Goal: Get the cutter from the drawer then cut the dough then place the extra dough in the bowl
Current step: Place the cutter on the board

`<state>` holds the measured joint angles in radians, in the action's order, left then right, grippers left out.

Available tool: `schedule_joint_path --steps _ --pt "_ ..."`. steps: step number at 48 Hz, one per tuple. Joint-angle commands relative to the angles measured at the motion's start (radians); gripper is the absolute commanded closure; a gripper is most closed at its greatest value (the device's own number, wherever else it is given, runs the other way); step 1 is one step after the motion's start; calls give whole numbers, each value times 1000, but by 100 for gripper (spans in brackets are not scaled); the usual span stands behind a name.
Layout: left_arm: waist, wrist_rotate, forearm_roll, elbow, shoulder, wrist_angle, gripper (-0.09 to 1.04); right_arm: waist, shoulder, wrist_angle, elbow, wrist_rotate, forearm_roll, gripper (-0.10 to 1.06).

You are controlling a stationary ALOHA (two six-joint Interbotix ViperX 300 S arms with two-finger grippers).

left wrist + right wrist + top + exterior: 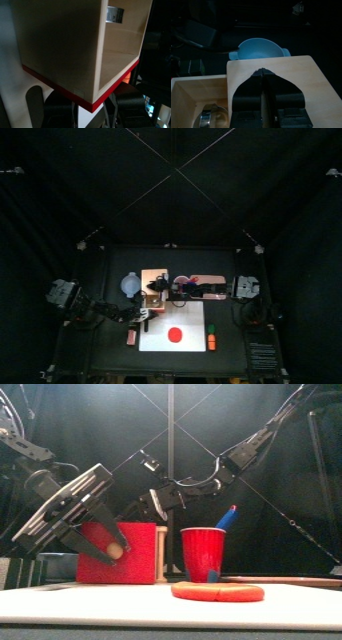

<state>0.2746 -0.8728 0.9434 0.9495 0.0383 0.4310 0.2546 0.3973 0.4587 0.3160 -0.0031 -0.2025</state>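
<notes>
Reading the wrist feeds, I find the cutter (115, 14) lying at the far end of the drawer (117, 55), which stands open out of the wooden box (288, 75). My right gripper (262, 74), pinched closed on nothing, sits at the box top, I judge to pin it down. The left gripper (90, 102) is at the red drawer front (114, 566), though I cannot tell its grip.
</notes>
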Motion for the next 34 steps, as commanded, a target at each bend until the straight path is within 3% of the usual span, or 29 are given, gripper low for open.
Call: schedule_joint_path --steps 1,19,34 --pt "8 -3 -2 -26 -9 -3 39 0 -15 -2 -12 2 2 94" --pt "8 3 -5 -14 2 3 35 0 -15 -3 -14 2 2 94" --pt "6 3 -23 -6 3 5 16 0 -15 -2 -17 2 2 94"
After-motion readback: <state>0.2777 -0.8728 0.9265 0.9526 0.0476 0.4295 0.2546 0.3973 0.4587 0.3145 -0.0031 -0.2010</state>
